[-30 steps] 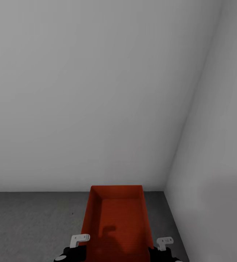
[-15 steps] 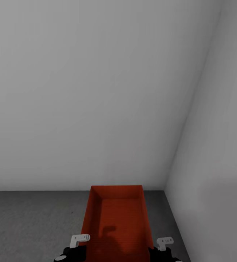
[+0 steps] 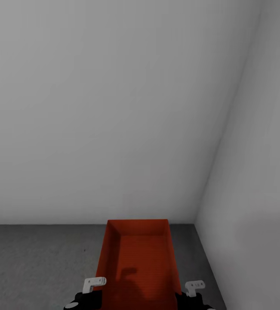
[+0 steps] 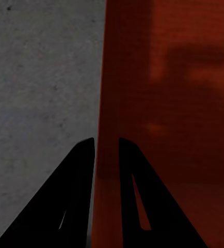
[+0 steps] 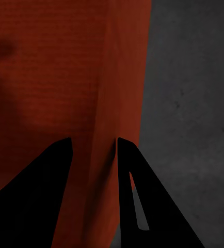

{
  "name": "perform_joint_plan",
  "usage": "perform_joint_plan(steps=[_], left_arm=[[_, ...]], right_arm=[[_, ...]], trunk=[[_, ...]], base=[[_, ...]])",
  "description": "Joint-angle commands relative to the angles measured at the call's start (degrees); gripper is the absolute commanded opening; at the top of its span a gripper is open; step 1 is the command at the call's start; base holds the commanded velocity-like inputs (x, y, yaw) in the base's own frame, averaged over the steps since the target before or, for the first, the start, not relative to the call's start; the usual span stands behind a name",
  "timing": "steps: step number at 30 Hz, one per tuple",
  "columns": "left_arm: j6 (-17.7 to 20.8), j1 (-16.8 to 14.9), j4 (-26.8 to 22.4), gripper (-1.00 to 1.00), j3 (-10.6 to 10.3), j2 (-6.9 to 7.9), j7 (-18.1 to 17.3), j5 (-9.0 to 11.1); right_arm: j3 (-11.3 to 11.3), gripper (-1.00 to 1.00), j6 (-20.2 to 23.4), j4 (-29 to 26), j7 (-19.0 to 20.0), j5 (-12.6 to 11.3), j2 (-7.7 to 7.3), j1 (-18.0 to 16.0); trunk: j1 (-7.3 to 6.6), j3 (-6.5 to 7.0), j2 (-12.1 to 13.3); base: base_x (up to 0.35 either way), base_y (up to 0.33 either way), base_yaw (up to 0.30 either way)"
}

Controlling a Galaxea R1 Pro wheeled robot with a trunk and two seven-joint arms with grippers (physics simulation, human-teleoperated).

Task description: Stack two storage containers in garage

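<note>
**Bin held over the garage floor, near the corner**

The robot holds one orange-red bin by its long walls, open side up, in front of its trunk. The left gripper pinches the left wall, one finger inside and one outside; the right gripper grips the right wall the same way. The bin hangs over the grey floor, its far end close to the white wall and the corner to the right. Whether its base touches the floor cannot be told, and no second bin is in view.

If this bin is to be the bottom one, both arms should lower together so it stays level. The grippers should release only once it rests flat, with enough room from the wall to stack the other squarely.
</note>
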Motion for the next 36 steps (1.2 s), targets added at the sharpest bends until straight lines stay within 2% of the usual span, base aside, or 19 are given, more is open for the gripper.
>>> perform_joint_plan(steps=[1, 36], left_arm=[[-3.0, 0.0, -4.3, -1.0, 0.9, -0.09, 0.4, -1.2], [-3.0, 0.0, -4.3, -1.0, 0.9, -0.18, 0.4, -1.3]], right_arm=[[0.8, -1.0, -0.2, 0.2, 1.2, -0.7, 0.0, 0.0], [0.9, -1.0, -0.2, 0.2, 1.2, -0.7, 0.0, 0.0]], trunk=[[0.22, -0.26, -0.4], [7.91, -9.64, -14.5]], base=[[0.0, 0.0, 0.0], [0.0, 0.0, 0.0]])
